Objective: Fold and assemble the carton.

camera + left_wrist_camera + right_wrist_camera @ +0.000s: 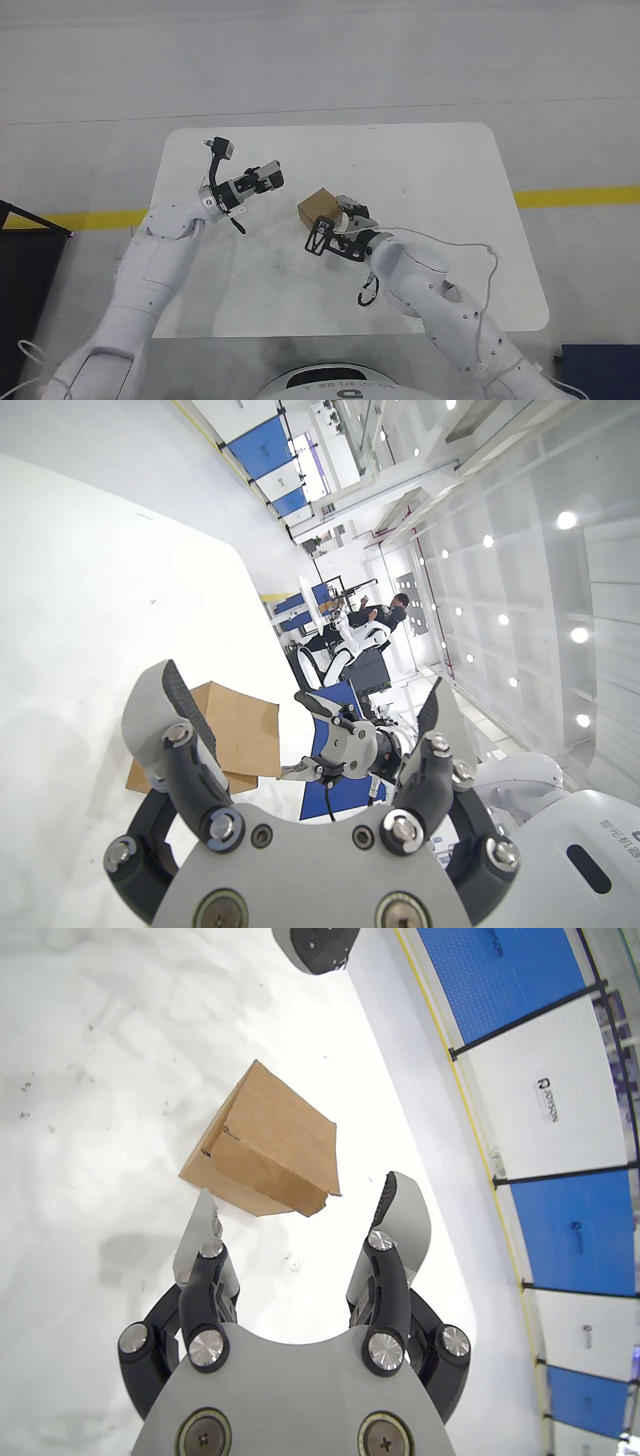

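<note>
— Site type?
— Robotics lab or test hall.
— Evidence?
— White work table (440, 160); yellow floor line (580, 196); blue-and-white partition panels (565, 1208); grid ceiling (550, 575) with round lights (566, 520); second white robot (365, 637) at a far bench.

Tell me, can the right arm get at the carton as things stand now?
Probably yes: the right arm has its jaws open close beside the carton, and nothing stands between them on the table.

Bright, soft shadows, glare (perhaps overexposed)
</note>
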